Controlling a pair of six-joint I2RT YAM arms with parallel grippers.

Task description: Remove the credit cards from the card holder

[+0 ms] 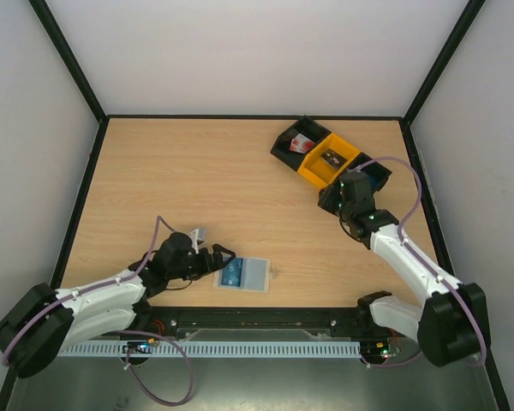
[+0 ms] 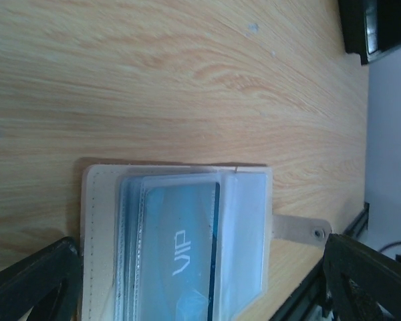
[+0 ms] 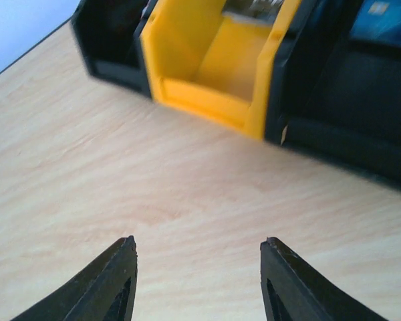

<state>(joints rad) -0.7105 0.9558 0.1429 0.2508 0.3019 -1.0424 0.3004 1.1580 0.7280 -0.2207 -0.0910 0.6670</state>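
Now, holder [image 1: 255, 276] lies flat by the table's [image 1: 197, 188] near edge, left of centre, a blue card [image 2: 180, 247] in one pocket, left claw [image 2: 197, 253] spread wide about its left end; right claw [image 3: 199, 242] half open, well above the table before the bins [image 1: 325, 163] near the far right corner.

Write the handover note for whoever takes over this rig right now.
Left gripper: open, empty, beside the card holder.
Right gripper: open, empty, over the table facing the yellow bin.
Holder lies flat near the front edge; a blue VIP credit card sits inside.
Done: unclear; a blue item in the black bin may be a removed card.
Left: pull out the card in the holder.
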